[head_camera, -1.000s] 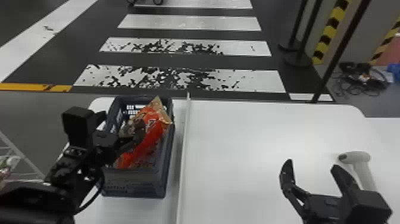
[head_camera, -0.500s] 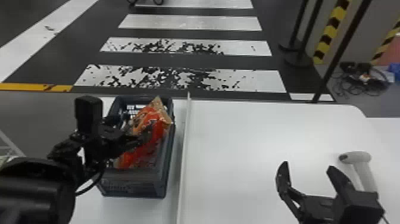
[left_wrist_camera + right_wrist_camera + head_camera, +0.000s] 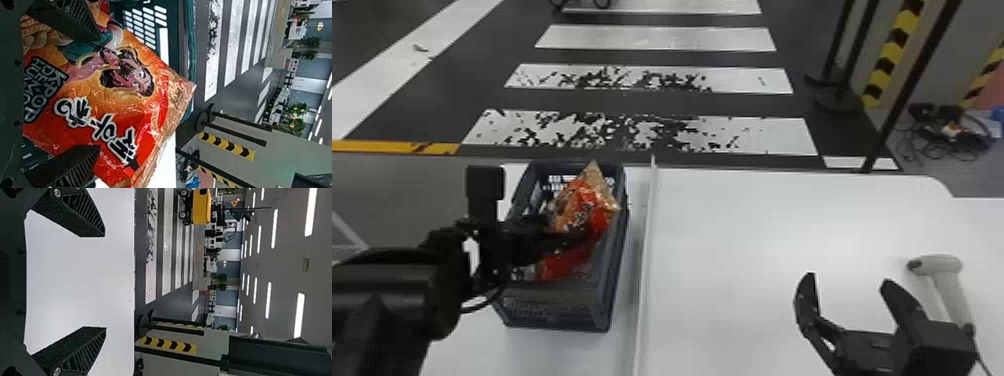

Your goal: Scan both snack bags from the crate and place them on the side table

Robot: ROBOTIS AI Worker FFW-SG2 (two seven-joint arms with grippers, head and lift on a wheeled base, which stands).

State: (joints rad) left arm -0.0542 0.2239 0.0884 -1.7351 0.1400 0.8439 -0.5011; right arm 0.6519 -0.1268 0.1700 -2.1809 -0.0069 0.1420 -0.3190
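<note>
You had a snack bag of glossy, crinkled plastic film that threw bright highlights, and a crate of hard, dull-surfaced plastic. The tabletop looked smooth, with a soft sheen. Your handheld scanner seemed smooth plastic; the fingers of your right gripper were matt, rough-grained and ribbed.

A smooth white bench spreads across the near part of the scene, its far right corner rounded. On its left part stands a dark blue-grey plastic crate with slotted walls, close to the far edge. A thin white raised strip runs from near to far just right of the crate. At the right sits a pale handheld scanner, its handle pointing nearward
</note>
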